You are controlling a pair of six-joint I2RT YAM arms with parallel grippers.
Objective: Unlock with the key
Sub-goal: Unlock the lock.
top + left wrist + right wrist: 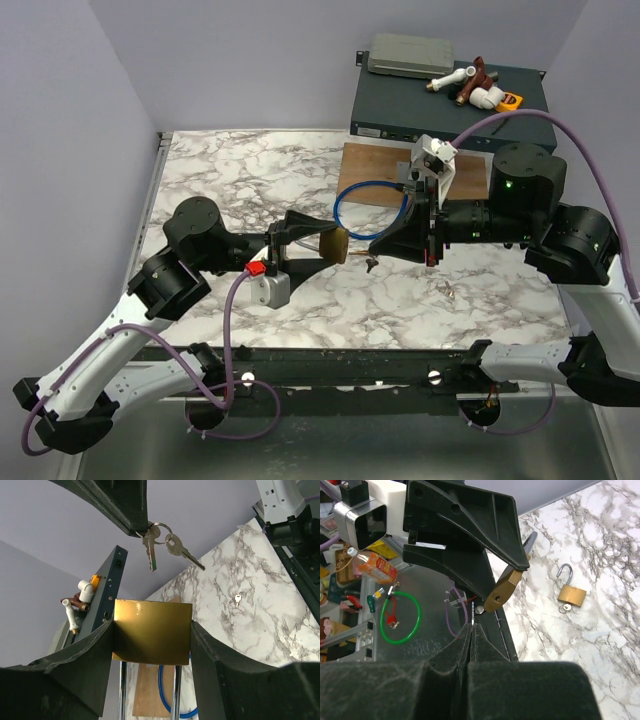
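Note:
My left gripper [322, 245] is shut on a brass padlock [335, 245] and holds it above the marble table. In the left wrist view the padlock body [152, 630] sits clamped between my two fingers, its silver shackle pointing back toward the wrist. My right gripper [378, 256] is shut on the slim silvery key [471, 618], seen edge-on and sticking out past the fingertips [465, 635]. The key tip is just short of the padlock's keyhole end [502, 594]. In the left wrist view the key [150, 552] hangs with a second key on a ring, above the padlock.
A second small brass padlock [571, 594] with keys lies on the table to the right in the right wrist view. A wooden board [400, 172] and a blue cable loop [372, 208] lie behind the grippers. A dark box [450, 100] with pipe fittings stands at the back right.

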